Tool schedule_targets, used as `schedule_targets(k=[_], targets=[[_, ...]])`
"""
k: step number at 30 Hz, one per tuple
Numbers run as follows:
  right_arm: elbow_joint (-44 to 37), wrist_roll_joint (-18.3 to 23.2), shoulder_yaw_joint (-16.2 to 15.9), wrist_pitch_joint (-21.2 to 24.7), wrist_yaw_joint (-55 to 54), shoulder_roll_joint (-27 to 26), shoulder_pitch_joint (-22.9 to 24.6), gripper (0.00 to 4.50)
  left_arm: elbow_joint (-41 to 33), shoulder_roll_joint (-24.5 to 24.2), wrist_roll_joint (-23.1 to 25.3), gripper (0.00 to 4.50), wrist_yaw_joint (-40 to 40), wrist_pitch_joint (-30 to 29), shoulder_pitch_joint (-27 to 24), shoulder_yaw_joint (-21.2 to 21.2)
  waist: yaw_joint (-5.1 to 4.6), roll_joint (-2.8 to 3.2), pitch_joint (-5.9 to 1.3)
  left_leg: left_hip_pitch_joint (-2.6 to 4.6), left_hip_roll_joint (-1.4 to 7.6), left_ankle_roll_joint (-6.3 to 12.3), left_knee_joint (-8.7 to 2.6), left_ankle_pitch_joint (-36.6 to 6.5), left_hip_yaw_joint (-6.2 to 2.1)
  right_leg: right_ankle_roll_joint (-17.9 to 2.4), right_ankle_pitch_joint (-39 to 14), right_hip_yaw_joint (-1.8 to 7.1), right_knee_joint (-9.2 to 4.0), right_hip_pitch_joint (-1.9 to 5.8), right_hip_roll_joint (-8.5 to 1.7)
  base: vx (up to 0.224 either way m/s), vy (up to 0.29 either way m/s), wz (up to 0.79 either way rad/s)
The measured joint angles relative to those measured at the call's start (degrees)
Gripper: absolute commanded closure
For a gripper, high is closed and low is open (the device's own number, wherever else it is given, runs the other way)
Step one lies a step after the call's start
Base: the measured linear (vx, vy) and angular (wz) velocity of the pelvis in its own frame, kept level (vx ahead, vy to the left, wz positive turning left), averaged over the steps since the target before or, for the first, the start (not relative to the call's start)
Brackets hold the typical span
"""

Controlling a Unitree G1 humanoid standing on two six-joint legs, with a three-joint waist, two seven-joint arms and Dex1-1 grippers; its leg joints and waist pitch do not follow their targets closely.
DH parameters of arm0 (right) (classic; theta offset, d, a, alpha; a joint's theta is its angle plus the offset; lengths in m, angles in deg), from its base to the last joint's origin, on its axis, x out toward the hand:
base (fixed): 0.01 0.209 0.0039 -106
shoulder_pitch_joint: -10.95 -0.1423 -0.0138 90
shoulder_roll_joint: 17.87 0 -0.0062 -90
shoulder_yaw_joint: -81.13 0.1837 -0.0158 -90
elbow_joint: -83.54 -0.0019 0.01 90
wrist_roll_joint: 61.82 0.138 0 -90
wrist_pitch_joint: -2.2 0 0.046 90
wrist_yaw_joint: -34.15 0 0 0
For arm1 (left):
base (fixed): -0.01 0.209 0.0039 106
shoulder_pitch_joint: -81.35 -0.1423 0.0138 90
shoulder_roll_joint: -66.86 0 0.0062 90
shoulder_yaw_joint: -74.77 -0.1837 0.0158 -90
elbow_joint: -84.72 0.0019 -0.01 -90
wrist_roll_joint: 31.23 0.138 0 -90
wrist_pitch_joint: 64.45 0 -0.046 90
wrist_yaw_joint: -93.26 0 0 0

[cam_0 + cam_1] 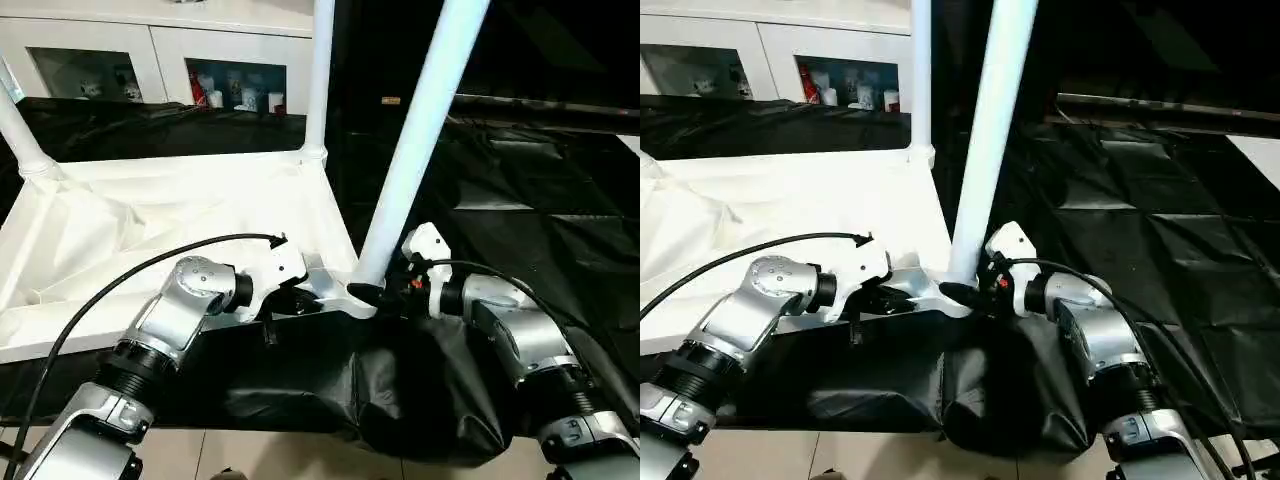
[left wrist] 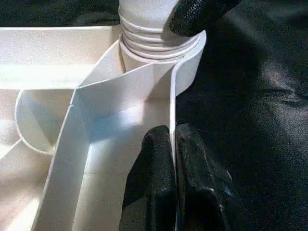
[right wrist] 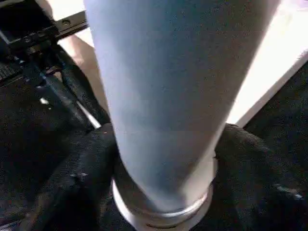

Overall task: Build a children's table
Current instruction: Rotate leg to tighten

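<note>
Three legs stand up from the upturned tabletop (image 1: 150,220), which lies on a counter (image 1: 540,210) draped in black sheeting: one at the far left corner (image 1: 18,130), one at the far right corner (image 1: 320,80), and a near leg (image 1: 420,130) leaning slightly in the near right corner socket (image 2: 159,48).

The left gripper (image 2: 172,159) has its fingers pressed together on the thin upright rim of the tabletop just beside that socket, holding the corner steady. The right gripper (image 1: 385,292) has its fingers spread around the base of the near leg, one on each side; whether they actually press on it I cannot tell.

Threads are visible above the socket in the left wrist view, so the leg looks not fully seated. Its tilt is the risk: if it is turned or pushed while leaning, it could jam or cross-thread. A loose hold on the smooth tube could slip, and twisting force might drag the tabletop over the slick sheeting if the thin rim slides out of the left pinch.
</note>
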Motion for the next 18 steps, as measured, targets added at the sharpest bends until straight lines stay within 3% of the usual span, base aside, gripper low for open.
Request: schedule_targets(k=[10, 13, 18], targets=[[3.4, 0.1, 1.0, -2.4, -3.9, -2.9, -0.3, 1.84, 1.4, 0.9, 0.0, 4.5, 1.4, -1.1, 0.4, 0.8, -0.69, -0.08, -0.06, 0.12, 0.0, -0.02, 0.07, 0.0, -0.02, 0.0, 0.0, 0.03, 0.08, 0.04, 0.0, 0.0, 0.0, 0.0], [5.8, -0.2, 2.3, -3.5, -10.5, -6.3, -0.9, 1.85, 3.0, 2.4, 0.4, 4.5, 5.1, -1.7, 1.2, 1.4, -0.84, -0.07, -0.14, 0.22, -0.03, -0.04, 0.07, 0.0, -0.06, 0.2, 0.0, 0.03, 0.09, 0.04, 0.0, 0.0, 0.0, 0.0], [12.9, -2.7, 6.0, -3.0, -30.9, -14.0, -6.2, 1.86, 9.1, 9.2, 2.9, 4.5, 17.0, -4.9, 5.3, 2.8, -0.94, -0.07, -0.19, 0.23, -0.16, -0.08, 0.07, 0.1, -0.09, 0.3, 0.1, 0.06, 0.07, 0.02, -0.06, 0.0, 0.0, 0.0]])
